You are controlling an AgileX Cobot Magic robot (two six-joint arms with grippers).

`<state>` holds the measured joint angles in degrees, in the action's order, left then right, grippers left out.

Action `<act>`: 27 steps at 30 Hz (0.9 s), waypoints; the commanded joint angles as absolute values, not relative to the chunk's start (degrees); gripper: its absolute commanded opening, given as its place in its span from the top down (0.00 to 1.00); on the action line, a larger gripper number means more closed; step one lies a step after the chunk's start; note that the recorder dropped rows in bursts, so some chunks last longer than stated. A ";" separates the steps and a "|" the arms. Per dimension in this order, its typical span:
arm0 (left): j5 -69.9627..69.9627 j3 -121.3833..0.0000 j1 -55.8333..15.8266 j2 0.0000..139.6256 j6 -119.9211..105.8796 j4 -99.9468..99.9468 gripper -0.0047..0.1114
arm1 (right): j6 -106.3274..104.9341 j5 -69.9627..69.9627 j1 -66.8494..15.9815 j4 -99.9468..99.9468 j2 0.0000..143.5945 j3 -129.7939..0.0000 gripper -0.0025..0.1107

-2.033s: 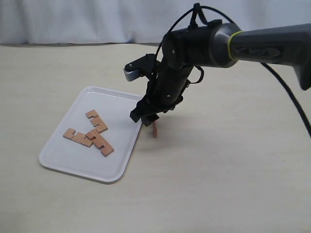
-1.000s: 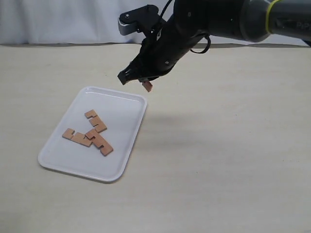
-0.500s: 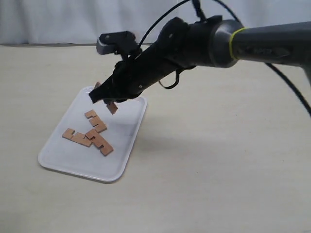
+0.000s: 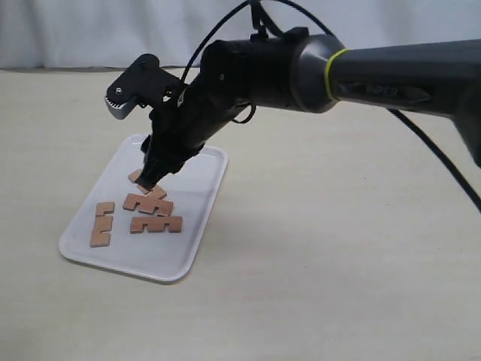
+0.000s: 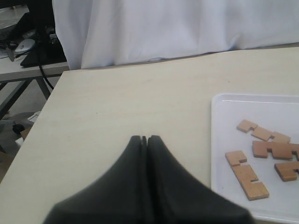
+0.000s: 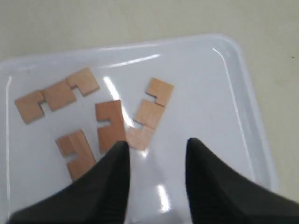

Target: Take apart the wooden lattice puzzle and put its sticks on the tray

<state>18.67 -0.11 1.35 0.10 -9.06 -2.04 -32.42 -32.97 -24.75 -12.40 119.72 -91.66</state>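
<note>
**Right gripper raised, stick released**

Since half a second ago the right gripper (image 4: pixel 149 177) has let go of its stick and risen over the tray. The pieces already there have shifted. Its jaws stand apart, holding nothing. Below and ahead of its fingertips (image 6: pixel 114 161) lie four sticks (image 4: pixel 155 224), flat on the tray. The left gripper (image 5: pixel 145 139), jaws pressed together, hovers over the table (image 5: pixel 117 102) beside the tray.

**Three views, one shared tray**

The exterior camera stands off and raised, looking obliquely across the worktop (image 4: pixel 338 263) toward its far edge and the white curtain (image 4: pixel 113 34). The left wrist camera sits low behind the pressed-together left pincer (image 5: pixel 146 140), facing along the worktop to a curtained edge. The right wrist camera looks steeply down from close by, past the parted right pincer (image 6: pixel 156 145). All three take in the tray (image 4: pixel 188 229) and the sticks (image 4: pixel 154 224).
</note>
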 commanded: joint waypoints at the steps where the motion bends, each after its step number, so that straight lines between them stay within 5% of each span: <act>1: 17.74 0.00 1.35 0.00 -9.13 -2.15 0.96 | -16.10 -45.39 -23.32 9.96 116.92 -91.97 0.94; 13: 17.74 0.00 1.35 0.00 -9.13 -2.15 0.96 | -9.49 -69.79 2.10 -4.74 114.62 -87.29 0.94; 27: 17.74 0.00 1.35 0.00 -9.13 -2.07 0.96 | -9.63 -47.67 4.15 -5.09 86.94 -62.37 0.94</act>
